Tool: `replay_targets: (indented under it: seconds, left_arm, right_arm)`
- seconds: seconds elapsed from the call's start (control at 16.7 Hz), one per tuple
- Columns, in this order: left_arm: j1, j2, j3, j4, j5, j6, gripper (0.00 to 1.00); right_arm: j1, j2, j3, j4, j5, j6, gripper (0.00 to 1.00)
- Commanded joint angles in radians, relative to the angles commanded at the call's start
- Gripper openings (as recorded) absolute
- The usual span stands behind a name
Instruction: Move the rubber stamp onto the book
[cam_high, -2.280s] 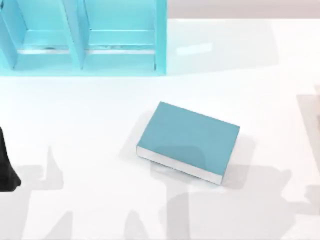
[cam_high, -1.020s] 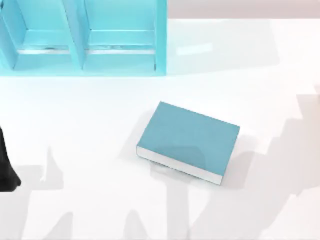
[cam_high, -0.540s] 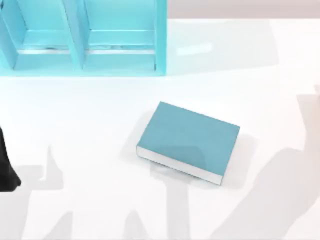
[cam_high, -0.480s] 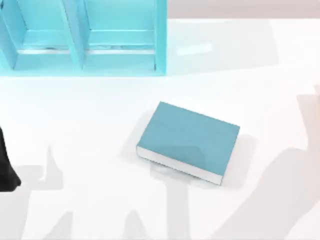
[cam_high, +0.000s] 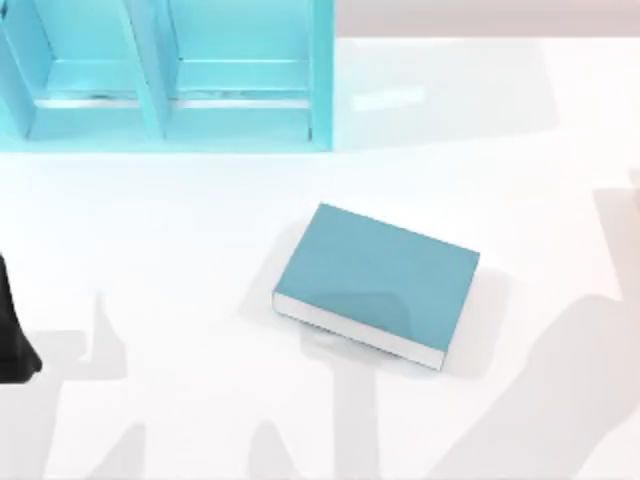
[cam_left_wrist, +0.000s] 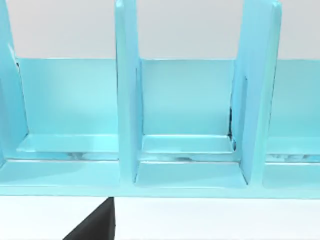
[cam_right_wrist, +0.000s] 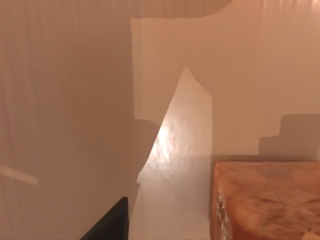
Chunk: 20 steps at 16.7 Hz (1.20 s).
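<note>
The book (cam_high: 375, 285), teal-blue with white page edges, lies flat and slightly turned near the middle of the white table. In the right wrist view the rubber stamp (cam_right_wrist: 265, 202) shows as a mottled orange-brown block, close by on the table. A dark part of my right gripper (cam_right_wrist: 110, 222) sits beside it, apart from it. My left arm (cam_high: 12, 330) is parked at the table's left edge. A dark part of my left gripper (cam_left_wrist: 95, 227) faces the shelf unit.
A large light-blue shelf unit (cam_high: 165, 75) with open compartments stands at the back left; its dividers (cam_left_wrist: 127, 95) rise in front of the left wrist camera. Arm shadows fall across the table's front and right side (cam_high: 570, 390).
The right arm's shadow has swept from the front middle toward the table's right edge. The book and the left arm have not moved.
</note>
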Motion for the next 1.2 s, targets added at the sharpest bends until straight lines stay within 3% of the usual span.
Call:
replay_targets:
  seconds: [0.6, 1.2]
  left_arm:
    - [0.0, 0.0, 0.0, 0.0, 0.0, 0.0, 1.0]
    - [0.0, 0.0, 0.0, 0.0, 0.0, 0.0, 1.0]
  right_arm:
    - [0.0, 0.0, 0.0, 0.0, 0.0, 0.0, 0.02]
    - [0.0, -0.003, 0.002, -0.002, -0.001, 0.002, 0.0]
